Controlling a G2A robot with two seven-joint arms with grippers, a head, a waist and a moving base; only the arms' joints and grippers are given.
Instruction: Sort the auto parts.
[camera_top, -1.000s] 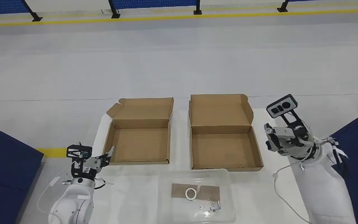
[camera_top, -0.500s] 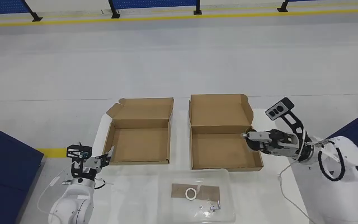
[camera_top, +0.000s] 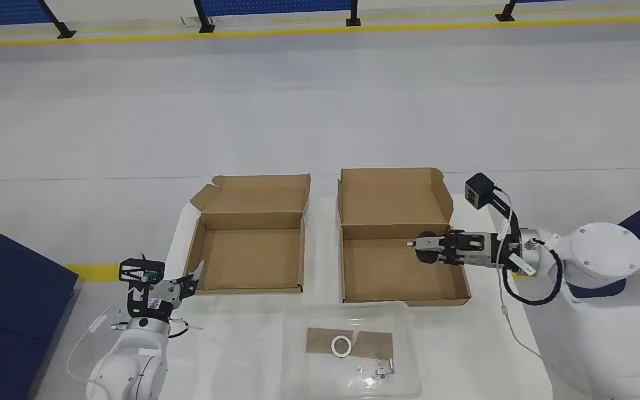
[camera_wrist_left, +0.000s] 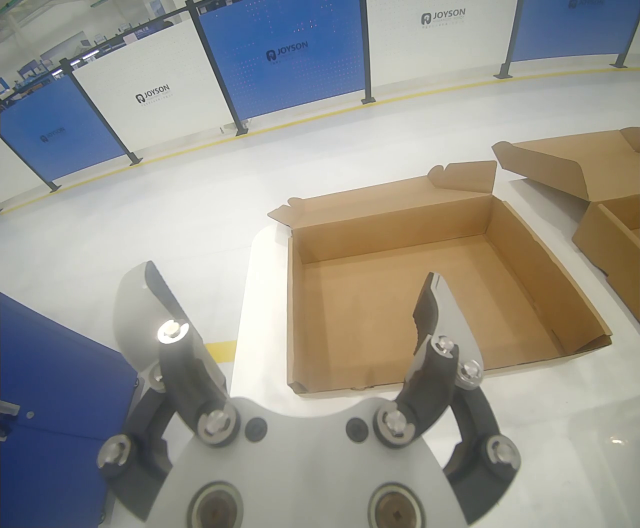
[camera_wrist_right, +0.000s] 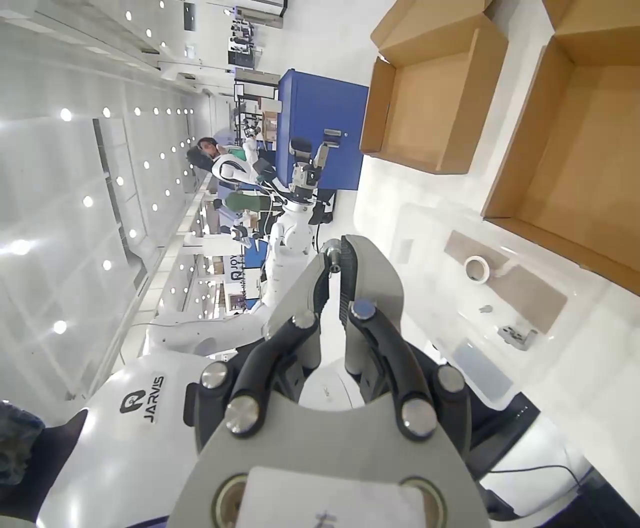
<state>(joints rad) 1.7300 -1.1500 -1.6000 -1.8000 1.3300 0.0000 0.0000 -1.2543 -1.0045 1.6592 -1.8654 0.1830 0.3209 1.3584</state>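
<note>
- Hovering above the right-hand box is the right gripper (camera_top: 421, 247). Its fingers are pressed almost together on what looks like a small metal part (camera_wrist_right: 333, 256) at the tips, too small to name.
- Directly under it is the right box (camera_top: 380, 278), lid flap open and floor bare, set toward the far right corner of the table (camera_top: 322, 255).
- Step in hand, by my reading: carrying one part over for the drop. The part is above the box, not yet in it.
- The next move calls for coming lower with the tips inside the box walls, then spreading the fingers. A piece this small would likely bounce or roll from a high release.
- The left box (camera_top: 250, 260) sits just beside the right one, toward the far left corner, open and also bare.
- The clear tray (camera_top: 300, 335) sits mid-table at the near edge. It holds a white ring (camera_top: 342, 346) lying on a brown card strip (camera_top: 318, 340), and a few small metal pieces (camera_top: 375, 373) near the tray's near right corner. All of these are yet to be sorted.
- The left gripper (camera_wrist_left: 290, 277) is at the near left corner of the table, just off the left box's near corner. Its fingers are spread wide and hold nothing.
- Progress, judged: early.
</note>
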